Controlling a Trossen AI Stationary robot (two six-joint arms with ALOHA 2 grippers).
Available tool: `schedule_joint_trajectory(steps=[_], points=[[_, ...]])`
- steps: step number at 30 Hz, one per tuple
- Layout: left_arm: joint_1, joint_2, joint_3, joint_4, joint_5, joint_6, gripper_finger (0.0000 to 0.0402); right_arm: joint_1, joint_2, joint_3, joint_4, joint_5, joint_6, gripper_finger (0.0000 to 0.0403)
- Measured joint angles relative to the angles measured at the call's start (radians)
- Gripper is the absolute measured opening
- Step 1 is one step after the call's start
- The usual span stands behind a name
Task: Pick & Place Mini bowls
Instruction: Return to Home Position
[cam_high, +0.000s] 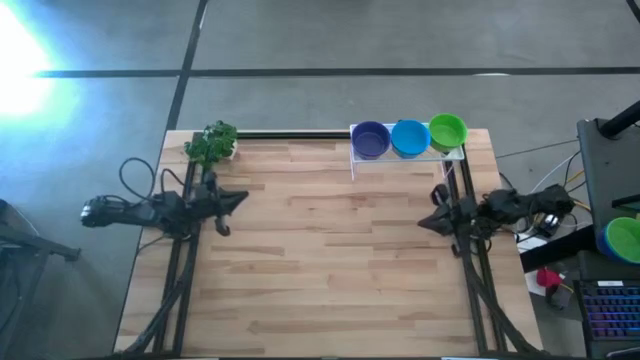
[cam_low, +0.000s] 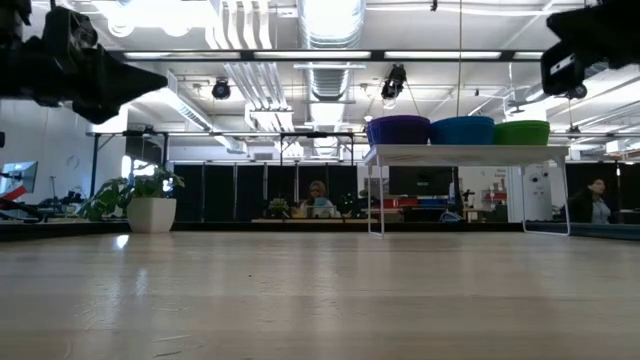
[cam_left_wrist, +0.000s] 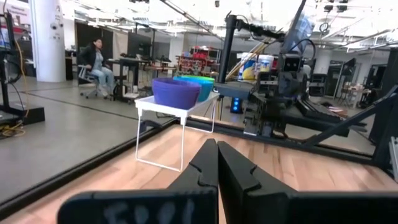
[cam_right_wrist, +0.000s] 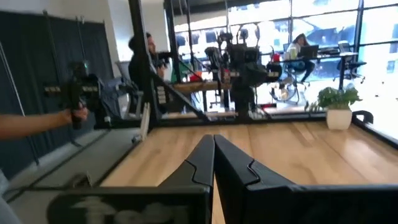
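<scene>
Pale wooden tabletop (cam_high: 330, 270) separates two parked arms. Left gripper (cam_high: 243, 199) hangs at the left side, fingers pressed together, empty. Far right, a round plastic purple bowl (cam_high: 371, 140), a sky-blue bowl (cam_high: 409, 138) and a green bowl (cam_high: 447, 132) sit in a row on the white wire rack (cam_low: 465, 153); right gripper (cam_high: 422, 222) hangs just nearer, likewise closed, empty.
</scene>
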Motion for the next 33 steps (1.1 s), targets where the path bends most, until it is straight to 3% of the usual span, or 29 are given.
schedule_joint_trajectory(steps=[10,22,33], points=[[0.000,0.002,-0.018,-0.017,-0.001,0.009,0.0000,-0.001,0.007,-0.143,0.162,0.013,0.004,0.0008],[0.000,0.005,-0.018,-0.042,-0.021,0.037,0.0000,-0.001,0.007,-0.143,0.143,0.287,0.044,0.0008],[0.000,0.005,-0.019,-0.047,-0.022,0.036,0.0000,-0.001,0.009,-0.143,0.140,0.287,0.023,0.0008]])
